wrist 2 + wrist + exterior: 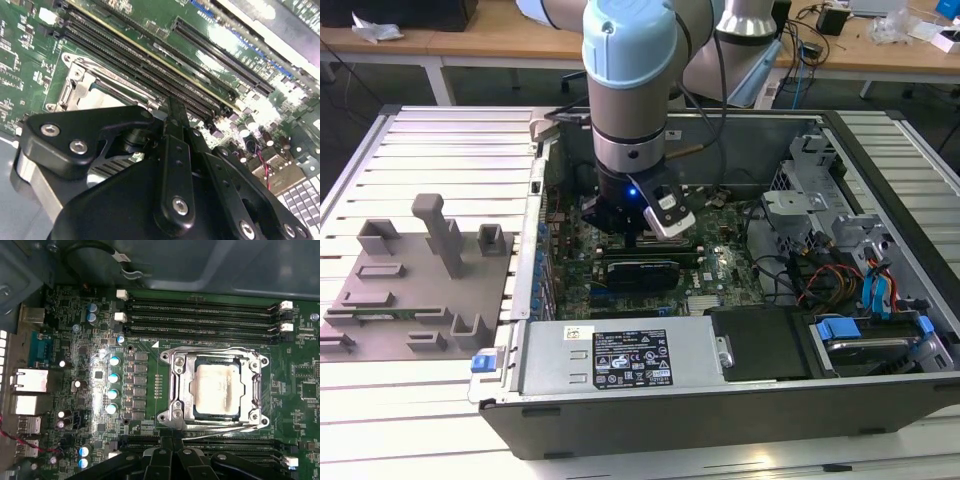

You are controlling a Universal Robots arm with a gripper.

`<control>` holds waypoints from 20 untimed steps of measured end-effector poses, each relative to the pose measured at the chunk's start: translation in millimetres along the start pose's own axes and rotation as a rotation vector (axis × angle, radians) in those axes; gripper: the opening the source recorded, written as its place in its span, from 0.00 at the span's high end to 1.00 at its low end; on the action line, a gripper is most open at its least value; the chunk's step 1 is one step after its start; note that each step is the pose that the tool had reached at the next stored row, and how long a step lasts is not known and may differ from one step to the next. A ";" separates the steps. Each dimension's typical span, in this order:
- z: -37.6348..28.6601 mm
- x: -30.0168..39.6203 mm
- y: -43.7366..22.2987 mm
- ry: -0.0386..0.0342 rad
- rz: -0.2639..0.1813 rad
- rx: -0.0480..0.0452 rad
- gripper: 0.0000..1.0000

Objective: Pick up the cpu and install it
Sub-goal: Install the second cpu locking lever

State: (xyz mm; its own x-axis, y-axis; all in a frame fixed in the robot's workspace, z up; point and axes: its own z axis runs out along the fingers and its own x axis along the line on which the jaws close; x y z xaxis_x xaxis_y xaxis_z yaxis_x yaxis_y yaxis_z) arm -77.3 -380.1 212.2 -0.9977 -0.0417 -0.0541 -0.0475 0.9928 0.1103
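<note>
The cpu (pixel 216 390), a silvery-white square chip, lies flat inside the metal socket frame (pixel 172 390) on the green motherboard (pixel 70 340) in the first wrist view. My gripper (pixel 177 446) hangs just beside the socket's edge, its black fingers (pixel 192 460) drawn together with nothing between them. In the second wrist view the gripper (pixel 172 107) points down next to the socket frame (pixel 75 82), whose inside is mostly hidden by the gripper body. In the exterior view the gripper (pixel 630 235) is low inside the open computer case (pixel 800 130), over the board.
Long black memory slots (pixel 200 315) run beside the socket. A grey fixture plate (pixel 420 280) with upright blocks lies at the exterior view's left. A power supply (pixel 620 355) borders the board in front, and drive bays with cables (pixel 860 290) stand at the right.
</note>
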 end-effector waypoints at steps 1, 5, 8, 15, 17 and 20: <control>0.8 0.1 -0.2 -0.0003 0.000 -0.0059 0.89; 3.5 0.3 -2.4 -0.0014 0.001 -0.0260 0.89; 5.4 0.6 -5.4 -0.0019 0.002 -0.0371 0.89; 6.9 2.2 -9.4 -0.0051 0.004 -0.0813 0.89; 8.3 3.3 -11.0 -0.0063 0.005 -0.0974 0.89; 9.5 4.1 -12.1 -0.0080 0.006 -0.1196 0.89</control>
State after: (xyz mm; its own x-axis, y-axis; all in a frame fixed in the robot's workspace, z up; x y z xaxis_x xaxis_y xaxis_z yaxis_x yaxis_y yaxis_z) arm -80.4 -391.3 201.2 -0.9975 -0.0346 -0.0609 -0.0477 0.9724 0.2282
